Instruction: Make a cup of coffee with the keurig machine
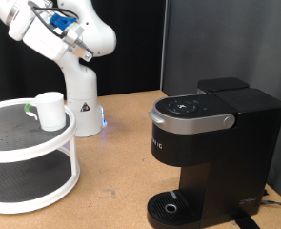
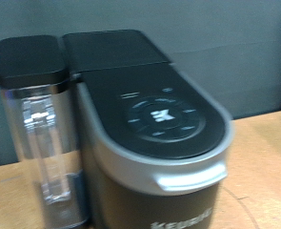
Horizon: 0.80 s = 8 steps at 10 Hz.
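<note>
Keurig machine (image 1: pixel 209 153) stands on the wooden table (image 1: pixel 121 143) at the exterior view's right, lid down, well apart from the arm (image 1: pixel 69 38) raised at the exterior view's top left. The gripper itself is out of frame in the wrist view and hard to make out in the exterior view, so whether its jaws are released or clenched cannot be told. The wrist view looks at the keurig machine (image 2: pixel 159 124) and its clear water tank (image 2: pixel 40 134). The cup (image 1: pixel 50 111) sits on a white round shelf (image 1: pixel 26 157), below the arm.

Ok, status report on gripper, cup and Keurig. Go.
Gripper partly in frame, arm raised. Cup on white rack's upper tier. Keurig machine closed, drip base bare.
</note>
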Each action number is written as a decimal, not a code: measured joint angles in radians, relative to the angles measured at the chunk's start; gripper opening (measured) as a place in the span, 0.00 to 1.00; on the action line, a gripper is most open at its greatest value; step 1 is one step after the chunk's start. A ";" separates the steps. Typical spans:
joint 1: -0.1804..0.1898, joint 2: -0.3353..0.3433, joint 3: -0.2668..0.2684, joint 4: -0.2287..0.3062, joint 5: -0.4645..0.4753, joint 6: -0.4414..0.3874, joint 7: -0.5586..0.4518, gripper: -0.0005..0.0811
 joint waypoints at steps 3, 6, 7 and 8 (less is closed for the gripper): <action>-0.036 -0.004 -0.069 0.012 -0.140 -0.125 -0.074 0.01; -0.068 -0.003 -0.156 0.058 -0.245 -0.272 -0.154 0.01; -0.073 -0.002 -0.188 0.079 -0.268 -0.321 -0.175 0.01; -0.073 0.004 -0.206 0.095 -0.275 -0.353 -0.188 0.01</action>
